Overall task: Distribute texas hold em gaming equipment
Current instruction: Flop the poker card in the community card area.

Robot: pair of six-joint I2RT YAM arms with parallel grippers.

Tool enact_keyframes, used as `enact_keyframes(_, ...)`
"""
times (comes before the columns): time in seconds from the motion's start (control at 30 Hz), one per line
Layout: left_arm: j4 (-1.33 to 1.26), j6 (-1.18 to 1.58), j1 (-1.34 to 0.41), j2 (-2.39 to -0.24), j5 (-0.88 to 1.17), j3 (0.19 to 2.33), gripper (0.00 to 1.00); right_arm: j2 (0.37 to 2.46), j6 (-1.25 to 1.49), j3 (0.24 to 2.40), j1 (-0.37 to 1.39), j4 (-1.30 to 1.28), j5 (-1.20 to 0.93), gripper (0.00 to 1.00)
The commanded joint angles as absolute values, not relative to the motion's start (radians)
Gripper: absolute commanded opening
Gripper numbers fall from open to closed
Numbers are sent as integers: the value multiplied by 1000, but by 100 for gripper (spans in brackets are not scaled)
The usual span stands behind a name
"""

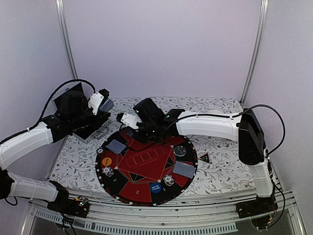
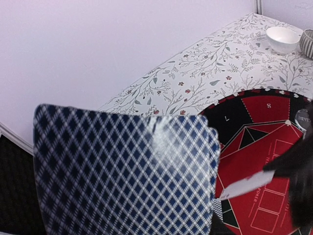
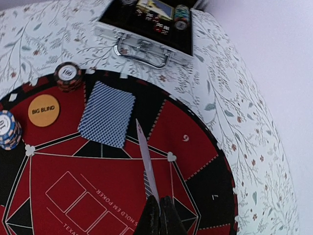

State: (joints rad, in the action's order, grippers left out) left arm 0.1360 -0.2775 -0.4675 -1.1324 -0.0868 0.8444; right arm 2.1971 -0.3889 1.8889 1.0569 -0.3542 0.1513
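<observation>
Filling most of the left wrist view, a deck (image 2: 127, 171) of blue-diamond-backed cards is clamped in the left gripper (image 1: 102, 102). It is raised off the bench (image 1: 73, 161) over the rear-left part, beside the open aluminium case (image 3: 146, 46). The right gripper (image 3: 160, 210) has its fingers pressed together on a single card (image 3: 145, 156), held edge-on above the round poker mat (image 3: 195, 147) near the mat's rear rim. Below it, face-down cards (image 3: 106, 113) lie flat on the mat, just beside the orange BIG BLIND button (image 3: 44, 110). A chip stack (image 3: 67, 76) sits at the rim, close to the case. A second card pile (image 1: 183, 169) lies on the mat's right side. Right of the mat, bare bench surrounds the triangle marker (image 1: 204, 157). A white bowl (image 2: 282, 39) and a ribbed cup (image 2: 307, 43) stand side by side near the bench's edge.
</observation>
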Motion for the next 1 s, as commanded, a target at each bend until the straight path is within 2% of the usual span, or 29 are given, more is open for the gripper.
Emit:
enact_keyframes(0.0, 101, -269, -454, -1107, -87, 856, 42, 2307, -724, 1904, 1151, -273, 348, 2)
enact_keyframes(0.27, 97, -270, -449, -1098, -74, 853, 43, 2384, -910, 1874, 1183, -224, 424, 2)
enact_keyframes(0.4, 98, -268, -446, -1097, -63, 853, 43, 2359, -970, 1806, 1205, -254, 355, 2)
enact_keyframes(0.97, 100, -267, -440, -1095, -51, 853, 43, 2402, -969, 1897, 1269, -486, 256, 2)
